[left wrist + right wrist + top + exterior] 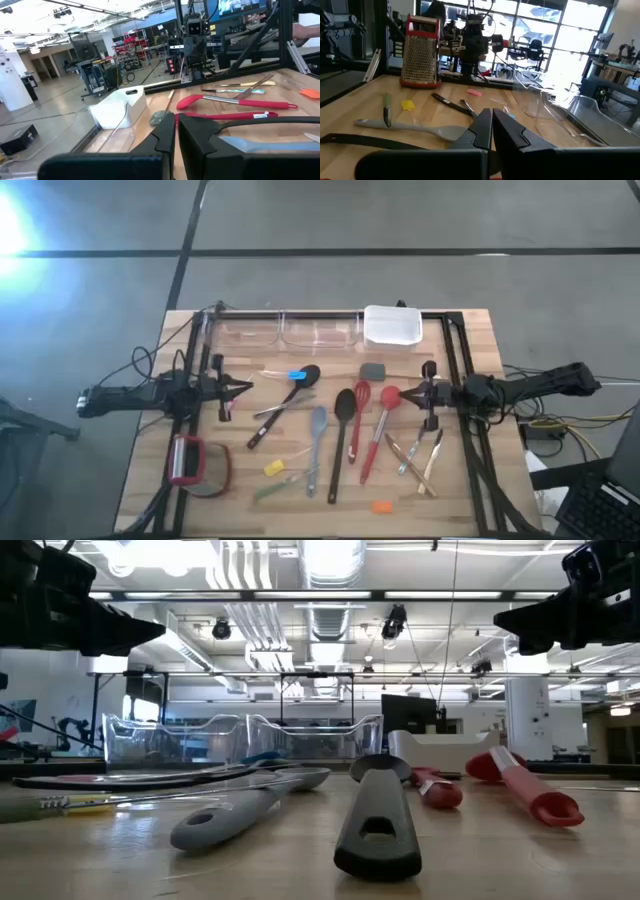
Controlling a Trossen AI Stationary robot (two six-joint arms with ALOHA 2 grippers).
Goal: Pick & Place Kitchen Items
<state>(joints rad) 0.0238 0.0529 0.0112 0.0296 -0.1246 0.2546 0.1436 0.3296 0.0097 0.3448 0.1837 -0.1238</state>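
Wood tabletop (150, 430), L to R: left gripper (243, 387) hangs above the table's left side w/ fingers together, holding nothing. Nearby lies the red-framed grater (187, 462), not for sorting. Mid-table the kitchen items are spread flat and mostly apart, prob. so each can be grabbed singly: black spoon (342, 425), grey spatula (315, 442), red slotted spoon, red spatula (380, 420), metal & wooden cutlery (420, 457), yellow piece (274, 468), orange piece (381, 506). Clear tubs (285, 332) and white tub (392, 326) line the far edge, likely drop targets. Right gripper (410, 392) is also pressed together, empty, above the red spatula's head.
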